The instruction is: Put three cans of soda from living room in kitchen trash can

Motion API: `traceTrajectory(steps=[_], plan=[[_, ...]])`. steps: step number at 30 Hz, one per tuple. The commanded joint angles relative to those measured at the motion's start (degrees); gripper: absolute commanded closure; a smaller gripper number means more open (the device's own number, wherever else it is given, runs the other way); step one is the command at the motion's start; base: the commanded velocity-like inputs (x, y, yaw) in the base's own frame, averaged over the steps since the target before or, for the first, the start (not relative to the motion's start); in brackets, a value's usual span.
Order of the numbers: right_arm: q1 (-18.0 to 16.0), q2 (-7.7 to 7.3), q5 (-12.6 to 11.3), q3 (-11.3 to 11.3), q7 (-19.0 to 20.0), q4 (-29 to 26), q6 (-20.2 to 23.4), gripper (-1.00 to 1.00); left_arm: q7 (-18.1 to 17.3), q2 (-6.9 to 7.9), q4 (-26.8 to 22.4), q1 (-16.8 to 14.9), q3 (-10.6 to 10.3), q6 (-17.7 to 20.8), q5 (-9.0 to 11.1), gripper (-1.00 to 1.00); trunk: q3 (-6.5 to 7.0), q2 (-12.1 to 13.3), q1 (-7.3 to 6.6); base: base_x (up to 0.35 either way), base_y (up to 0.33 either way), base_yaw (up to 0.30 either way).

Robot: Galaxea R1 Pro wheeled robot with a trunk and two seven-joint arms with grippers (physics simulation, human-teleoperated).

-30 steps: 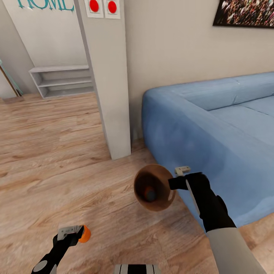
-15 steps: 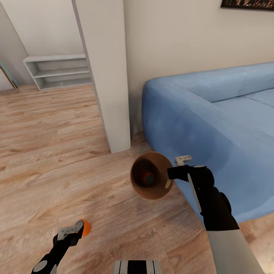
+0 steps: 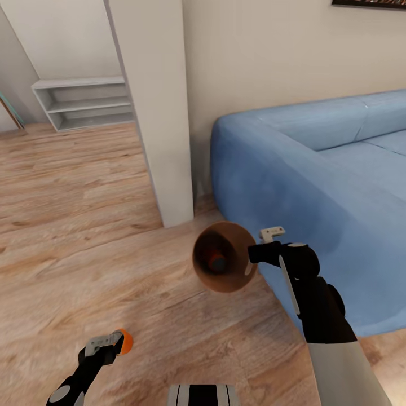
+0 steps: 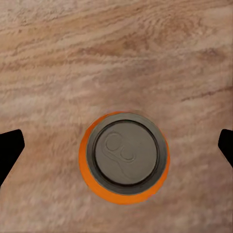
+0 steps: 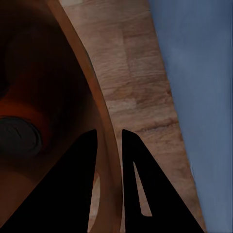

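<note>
My right gripper (image 3: 252, 260) is shut on the rim of the copper-brown trash can (image 3: 223, 264), one finger inside the wall and one outside (image 5: 109, 133). The trash can hangs roughly upright above the floor beside the sofa, mouth up. An orange soda can (image 3: 216, 261) lies inside it, its silvery top (image 5: 17, 138) showing. Another orange soda can (image 4: 125, 155) stands upright on the wood floor at the lower left (image 3: 125, 340). My left gripper (image 3: 106, 344) hovers over it, open, its fingertips (image 4: 9, 145) wide apart on either side and not touching.
A blue sofa (image 3: 316, 169) fills the right side, close to my right arm. A white column (image 3: 158, 113) stands ahead, with a low grey shelf (image 3: 84, 104) against the back wall to the left. Wood floor (image 3: 67, 237) spreads across the left and middle.
The head view has tilted, so the room has shifted in the picture. My right gripper has lifted the trash can slightly. My left gripper has stayed over the orange can.
</note>
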Motion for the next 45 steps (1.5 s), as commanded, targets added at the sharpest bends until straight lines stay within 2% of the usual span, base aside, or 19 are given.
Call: traceTrajectory(steps=[1, 9, 20, 43, 45], plan=[[0.0, -0.02, -1.1, 0.0, 0.1, 0.0, 0.1, 1.0, 0.0, 0.0, 0.0, 0.0, 0.0, 0.0, 0.0, -1.0, 0.01, 0.0, -0.01, 0.219, 0.0, 0.0], [0.0, -0.01, -1.1, 0.0, 0.1, -0.1, 0.1, 1.0, 0.2, 0.0, 0.0, 0.1, 0.1, -0.3, 0.4, -1.0, 0.01, 0.0, -0.01, 0.06, 0.0, 0.0], [0.0, -0.05, -1.2, -0.1, 0.1, -0.1, 0.1, 1.0, 0.2, 0.0, 0.0, 0.0, 0.1, -0.1, 0.4, -1.0, -2.43, -0.2, 0.28, 0.002, 0.0, 0.0], [0.0, -0.06, -1.2, -0.1, 0.1, -0.1, 0.1, 1.0, -0.1, 0.08, -0.6, 0.2, 0.1, -0.2, 0.3, -1.0, -2.43, -0.2, 0.28, 0.063, 0.0, 0.0], [0.0, -0.05, -1.2, -0.1, 0.1, -0.1, 0.1, 1.0, -0.1, 0.09, -0.6, 0.2, 0.1, -0.2, 0.4, -1.0, -2.87, -0.2, 0.33, 0.006, 0.0, 0.0]])
